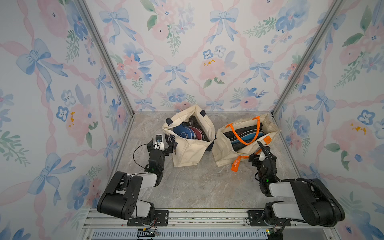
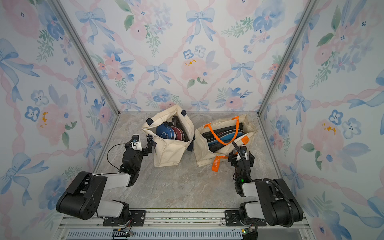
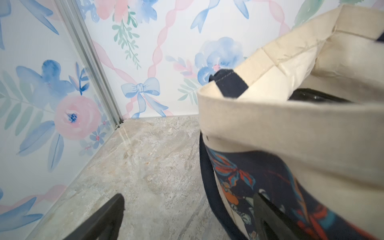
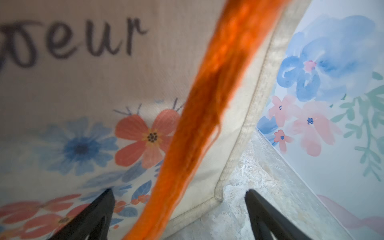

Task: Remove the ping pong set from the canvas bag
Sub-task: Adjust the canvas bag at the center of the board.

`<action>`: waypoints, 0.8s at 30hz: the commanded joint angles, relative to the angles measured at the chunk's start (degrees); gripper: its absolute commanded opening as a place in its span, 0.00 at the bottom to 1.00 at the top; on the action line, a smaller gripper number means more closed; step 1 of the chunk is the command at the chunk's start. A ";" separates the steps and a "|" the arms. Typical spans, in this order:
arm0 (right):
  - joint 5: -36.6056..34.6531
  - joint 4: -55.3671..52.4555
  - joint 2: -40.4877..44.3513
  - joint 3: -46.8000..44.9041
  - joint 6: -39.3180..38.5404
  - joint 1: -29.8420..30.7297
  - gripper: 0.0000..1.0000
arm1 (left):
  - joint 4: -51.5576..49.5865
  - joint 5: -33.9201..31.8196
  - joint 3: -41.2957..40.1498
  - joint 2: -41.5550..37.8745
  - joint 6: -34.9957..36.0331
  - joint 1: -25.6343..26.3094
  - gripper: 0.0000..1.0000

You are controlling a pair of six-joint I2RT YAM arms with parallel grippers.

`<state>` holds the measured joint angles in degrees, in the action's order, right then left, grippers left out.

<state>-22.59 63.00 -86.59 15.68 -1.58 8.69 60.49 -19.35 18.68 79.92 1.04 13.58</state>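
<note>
Right wrist view: with left gripper and right gripper both spread wide, empty, the orange handle between the right jaws could be snagged, toppling the canvas bag.

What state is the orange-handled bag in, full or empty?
Full: the orange-handled bag stands open, with a blue case and black pouches packed inside.

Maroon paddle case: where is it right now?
In a top view the maroon case sits inside the navy-handled canvas bag, on the left arm's side of the table, next to the blue case and not yet lifted out.
</note>
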 commanded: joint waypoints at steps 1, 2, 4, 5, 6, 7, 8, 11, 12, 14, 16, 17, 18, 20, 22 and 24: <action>-0.90 -2.70 -0.43 2.11 0.00 0.15 0.97 | -6.89 -2.30 2.62 -3.15 -1.18 -0.05 0.98; -0.72 -3.01 -0.44 2.24 0.00 0.10 0.97 | -7.13 -2.48 2.76 -3.96 -1.45 -0.05 0.98; -0.46 -3.30 -0.34 2.34 0.17 -0.07 0.97 | -7.26 -3.06 3.05 -4.68 -1.86 -0.16 0.98; -0.44 -3.09 -0.26 2.18 0.10 -0.08 0.97 | -7.55 -3.52 3.29 -4.86 -2.19 -0.34 0.98; -0.45 -2.98 -0.16 2.09 0.12 -0.07 0.97 | -7.73 -3.78 3.41 -4.93 -2.56 -0.65 0.98; -0.29 -3.02 -0.16 2.14 0.14 -0.14 0.97 | -7.92 -4.23 3.54 -4.86 -3.17 -0.90 0.98; -0.08 -3.10 -0.03 2.24 0.08 -0.16 0.97 | -8.02 -4.25 3.70 -4.80 -3.52 -1.29 0.98; -1.60 -15.51 6.55 5.66 0.26 0.08 0.97 | -8.02 -3.21 3.74 -4.34 -4.28 -2.28 0.98; -1.65 -22.07 9.34 7.87 0.72 0.04 0.97 | -8.02 -3.14 3.83 -4.12 -4.42 -2.49 0.98; -4.24 -30.39 13.00 11.29 1.90 -0.25 0.97 | -8.27 -3.03 4.38 -3.51 -5.14 -2.98 0.98; -8.22 -36.73 16.09 13.56 3.16 -0.29 0.97 | -8.63 -3.05 4.84 -3.14 -6.30 -3.66 0.98; -10.50 -40.81 17.64 14.74 4.80 -0.40 0.97 | -9.43 -3.03 5.31 -3.00 -7.22 -4.12 0.98; -13.42 -45.04 19.16 15.96 7.00 -0.72 0.97 | -10.66 -3.06 6.00 -2.88 -8.32 -4.80 0.98; -18.78 -53.85 22.23 18.41 12.69 -1.59 0.97 | -13.39 -3.56 7.38 -2.83 -10.84 -6.28 0.98; -20.56 -59.77 25.35 19.44 16.56 -2.66 0.97 | -15.08 -3.56 8.14 -3.18 -13.32 -7.91 0.98; -21.37 -63.44 28.82 19.70 19.47 -3.28 0.97 | -17.78 -3.10 9.48 -3.28 -15.97 -9.45 0.98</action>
<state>-37.98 13.45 -59.94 34.17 10.22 6.37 47.16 -22.09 26.04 76.62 -9.58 5.74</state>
